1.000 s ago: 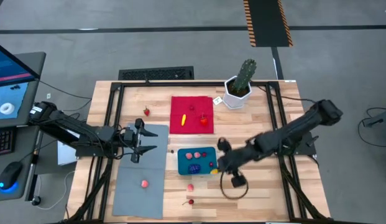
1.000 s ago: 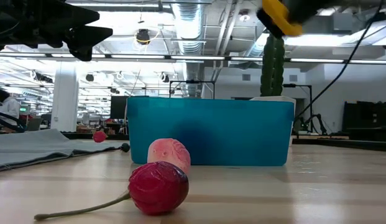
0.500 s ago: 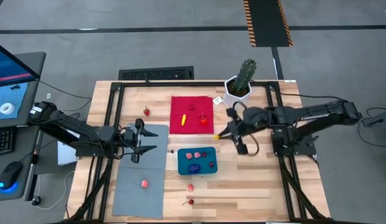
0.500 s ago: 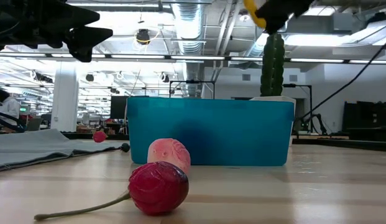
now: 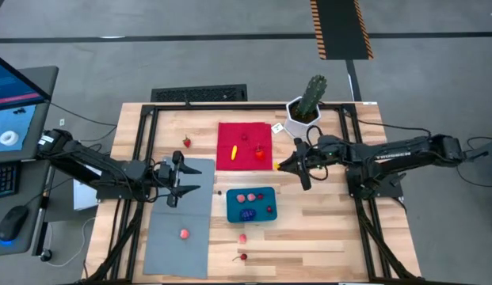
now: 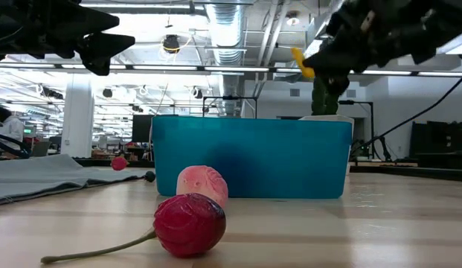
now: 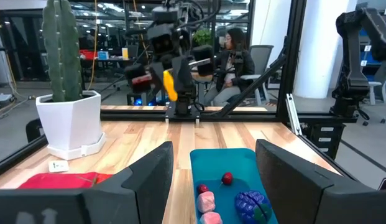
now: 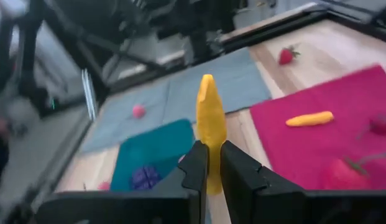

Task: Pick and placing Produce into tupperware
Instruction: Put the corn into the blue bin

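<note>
Right hand (image 8: 209, 167) pinching yellow banana piece (image 8: 209, 123), above table beside red cloth (image 5: 244, 146)

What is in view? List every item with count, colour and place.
table: one, wooden, under everything
cloth: one, red, far middle
mat: one, grey, left
tub: one, teal, centre
cactus: one, green, white pot, far right
keyboard: one, black, beyond table
tub produce: two pink, one blue, two red
cloth produce: one yellow, at least two red
strawberry: one, red, left of cloth
pink pieces: two, one on mat, one near tub
cherry: one, red, near edge
person: one, seated, background
left arm: dark, jaws open, over mat
right arm: dark, jaws gripping yellow banana, beside cloth
</note>
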Tool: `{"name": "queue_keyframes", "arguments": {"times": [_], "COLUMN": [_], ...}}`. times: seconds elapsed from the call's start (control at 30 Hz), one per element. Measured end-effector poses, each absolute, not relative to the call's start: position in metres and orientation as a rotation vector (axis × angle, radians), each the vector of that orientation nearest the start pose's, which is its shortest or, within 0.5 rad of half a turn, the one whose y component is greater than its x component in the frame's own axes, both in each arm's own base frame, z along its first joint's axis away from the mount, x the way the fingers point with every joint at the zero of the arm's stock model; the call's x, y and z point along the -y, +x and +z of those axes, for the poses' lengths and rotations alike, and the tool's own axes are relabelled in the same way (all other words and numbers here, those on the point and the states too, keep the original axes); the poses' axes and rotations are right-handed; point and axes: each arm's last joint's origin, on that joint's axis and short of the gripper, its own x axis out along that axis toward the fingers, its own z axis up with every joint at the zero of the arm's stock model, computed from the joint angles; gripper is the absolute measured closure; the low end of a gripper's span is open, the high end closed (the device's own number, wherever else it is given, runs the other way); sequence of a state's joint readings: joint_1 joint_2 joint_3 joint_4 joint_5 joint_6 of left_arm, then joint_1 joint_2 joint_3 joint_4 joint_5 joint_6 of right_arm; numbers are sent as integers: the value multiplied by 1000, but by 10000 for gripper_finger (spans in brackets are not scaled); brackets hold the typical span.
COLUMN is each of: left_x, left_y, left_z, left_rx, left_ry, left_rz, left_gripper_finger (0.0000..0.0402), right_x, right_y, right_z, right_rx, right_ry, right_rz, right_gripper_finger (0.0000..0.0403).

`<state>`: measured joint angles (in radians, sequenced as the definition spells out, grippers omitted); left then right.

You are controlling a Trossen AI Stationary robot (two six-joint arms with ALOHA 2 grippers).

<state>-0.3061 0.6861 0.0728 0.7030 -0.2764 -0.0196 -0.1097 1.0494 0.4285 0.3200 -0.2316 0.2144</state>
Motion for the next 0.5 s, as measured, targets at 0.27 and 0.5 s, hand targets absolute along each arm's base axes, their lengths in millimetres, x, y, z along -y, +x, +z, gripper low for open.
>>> {"name": "queue_keyframes", "arguments": {"times": [0.27,0.5], "left_x": [36,35], "left_y": [141,142], "left_z": [187,187], "left_rx": [83,84], "left_ry": [-50,-75], "left_rz": [-3,2], "left_gripper_finger": [182,182], "right_x": [30,48], "right_y": [205,201], "right_z": [196,191], "right_rx": [-212,-214], "right_ry": [536,832], "right_rz": [-43,-176], "right_gripper_finger": [342,342]}}
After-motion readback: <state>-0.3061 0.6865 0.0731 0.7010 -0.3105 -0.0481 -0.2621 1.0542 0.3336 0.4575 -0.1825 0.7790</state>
